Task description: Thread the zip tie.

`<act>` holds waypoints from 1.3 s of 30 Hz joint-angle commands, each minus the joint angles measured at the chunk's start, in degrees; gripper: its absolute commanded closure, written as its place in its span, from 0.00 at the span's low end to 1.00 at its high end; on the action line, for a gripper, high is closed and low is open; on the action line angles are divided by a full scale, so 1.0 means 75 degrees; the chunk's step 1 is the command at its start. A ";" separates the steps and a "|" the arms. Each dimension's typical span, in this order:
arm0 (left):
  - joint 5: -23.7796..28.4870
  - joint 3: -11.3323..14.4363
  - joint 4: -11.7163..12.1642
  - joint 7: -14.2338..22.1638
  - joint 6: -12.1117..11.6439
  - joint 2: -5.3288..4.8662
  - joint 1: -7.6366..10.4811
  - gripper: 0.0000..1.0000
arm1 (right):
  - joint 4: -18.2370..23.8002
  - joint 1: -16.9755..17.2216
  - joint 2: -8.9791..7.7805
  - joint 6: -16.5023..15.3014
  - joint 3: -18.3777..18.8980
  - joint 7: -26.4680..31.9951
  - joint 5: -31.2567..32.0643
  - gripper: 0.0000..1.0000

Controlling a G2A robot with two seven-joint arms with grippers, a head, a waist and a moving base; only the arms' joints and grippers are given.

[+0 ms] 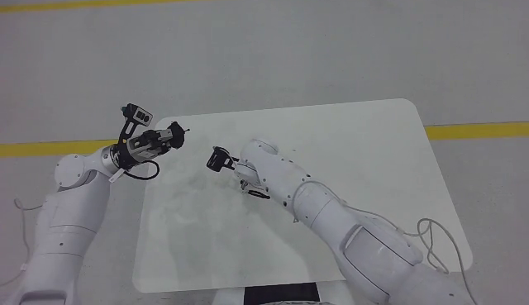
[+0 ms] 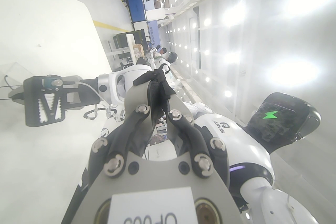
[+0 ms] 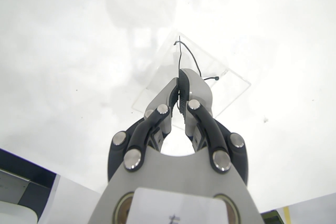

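Judging by its hair-thin black plastic strand, the zip tie (image 3: 180, 57) is expected to be almost weightless, springy along its length and smooth enough to slip or twist when squeezed. It is gripped by the right tool (image 3: 179, 76), whose jaws are closed onto the strand. A straight stretch stands out beyond the tips, bends over at its far end and curves back down to a small blocky head (image 3: 216, 78) off to one side. Whether this is one tie or two cannot be told.

For the tail, a hold close to the free tip is judged best, since a long unsupported length would wobble when aimed at the slot. The head is judged the stiffer part and is better taken across its flat sides.

Beneath the tie, a clear, flat, square plastic sheet (image 3: 231, 93) is laid on the white desk (image 3: 65, 25). Whether it has raised walls like a tray cannot be told. The head end of the tie is seen over it, but contact between the two cannot be settled.

The left tool (image 2: 155, 82) is held apart from the right one, raised near the desk's corner. Its jaws are drawn together and its tips are wrapped in a ragged black wad (image 2: 164, 86). Whether any part of a tie is nipped there cannot be told.
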State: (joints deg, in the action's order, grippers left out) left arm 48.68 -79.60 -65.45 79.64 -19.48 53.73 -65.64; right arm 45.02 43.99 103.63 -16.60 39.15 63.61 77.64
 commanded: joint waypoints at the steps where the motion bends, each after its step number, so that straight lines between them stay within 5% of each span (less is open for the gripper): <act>1: 0.0000 0.0000 0.0000 0.0000 0.0000 0.0000 0.0000 1.00 | 0.0208 0.0077 -0.0053 -0.0026 0.0064 0.0100 0.0030 1.00; 14: 0.0000 0.0000 0.0000 0.0000 0.0000 0.0000 0.0000 1.00 | 0.1617 0.0779 -0.0505 -0.0384 0.0863 0.0412 -0.0202 1.00; 27: 0.0000 0.0000 0.0000 0.0000 0.0000 0.0000 0.0000 1.00 | 0.3348 0.1416 -0.0925 -0.0384 0.1142 0.0975 -0.0264 1.00; 32: 0.0000 0.0000 0.0000 0.0000 0.0000 0.0000 0.0000 1.00 | 0.3538 0.1492 -0.1059 -0.0384 0.1208 0.0827 -0.0460 1.00; 39: 0.0000 0.0000 0.0000 0.0000 0.0000 0.0000 0.0000 1.00 | 0.2965 0.1370 -0.1139 -0.0384 0.1116 0.0112 -0.0825 1.00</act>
State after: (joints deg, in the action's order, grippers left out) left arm 48.68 -79.60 -65.45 79.64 -19.48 53.73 -65.64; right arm 68.27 54.50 95.08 -19.48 47.74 65.19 72.06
